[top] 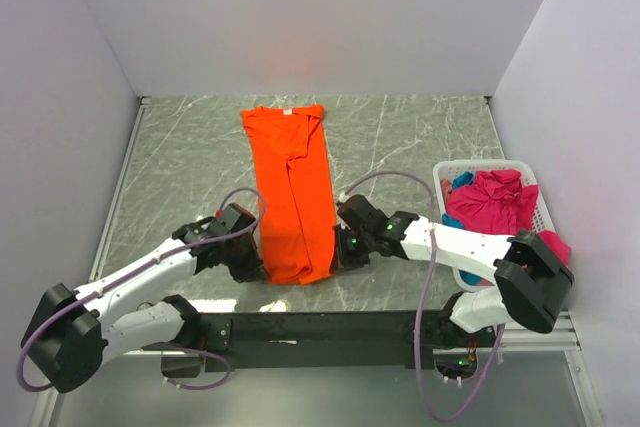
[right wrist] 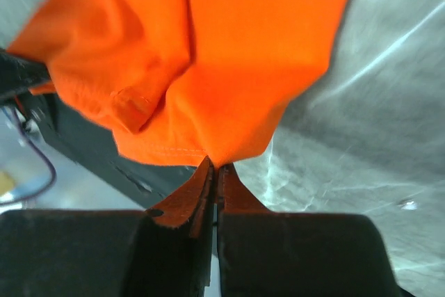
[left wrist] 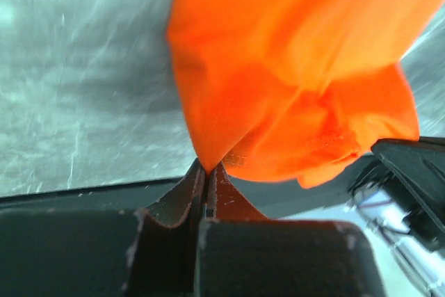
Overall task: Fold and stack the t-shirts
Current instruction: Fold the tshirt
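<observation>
An orange t-shirt [top: 292,187] lies lengthwise in a narrow strip on the marble table, neck end far, hem end near. My left gripper [top: 252,265] is shut on the hem's left corner, and the orange cloth [left wrist: 292,74] rises from its closed jaws in the left wrist view. On the other side my right gripper [top: 340,252] pinches the hem's right corner; its wrist view shows the orange cloth [right wrist: 208,53] bunched above the fingertips. More t-shirts, magenta-pink [top: 492,200] with a bit of teal-blue [top: 461,182], are heaped in the basket.
A white plastic basket [top: 443,172] stands at the right side of the table, next to the right arm. White walls close in the table on three sides. A black rail [top: 320,327] carrying the arm bases runs along the near edge.
</observation>
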Robot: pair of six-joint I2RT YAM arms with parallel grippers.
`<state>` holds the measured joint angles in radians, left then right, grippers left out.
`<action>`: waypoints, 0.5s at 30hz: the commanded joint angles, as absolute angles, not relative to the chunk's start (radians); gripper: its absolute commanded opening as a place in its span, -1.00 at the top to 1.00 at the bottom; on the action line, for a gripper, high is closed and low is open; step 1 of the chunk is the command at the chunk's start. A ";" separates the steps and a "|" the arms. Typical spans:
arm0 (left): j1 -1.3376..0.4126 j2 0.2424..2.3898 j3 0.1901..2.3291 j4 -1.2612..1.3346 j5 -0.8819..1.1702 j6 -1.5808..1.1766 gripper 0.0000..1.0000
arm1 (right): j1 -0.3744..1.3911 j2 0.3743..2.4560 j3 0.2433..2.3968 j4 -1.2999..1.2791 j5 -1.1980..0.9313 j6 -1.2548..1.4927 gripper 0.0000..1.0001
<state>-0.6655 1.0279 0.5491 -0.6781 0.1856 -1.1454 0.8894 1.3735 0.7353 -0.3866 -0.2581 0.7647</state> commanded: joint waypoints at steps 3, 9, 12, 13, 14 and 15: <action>-0.661 1.077 0.695 -0.666 0.003 -1.105 0.99 | 0.822 1.367 0.876 -0.449 -0.070 0.690 1.00; -0.614 1.186 0.831 -0.632 -0.139 -1.086 0.99 | 0.790 1.469 1.077 -0.474 0.063 0.620 1.00; -0.581 1.221 0.868 -0.554 -0.146 -1.051 0.99 | 0.766 1.524 1.155 -0.465 0.080 0.606 1.00; -0.569 1.248 0.899 -0.542 -0.149 -1.039 0.99 | 0.758 1.543 1.179 -0.477 0.101 0.606 1.00; -0.563 1.265 0.919 -0.534 -0.159 -1.026 0.99 | 0.756 1.563 1.231 -0.483 0.124 0.600 1.00; -0.554 1.284 0.961 -0.538 -0.176 -1.020 0.99 | 0.746 1.607 1.256 -0.489 0.130 0.592 1.00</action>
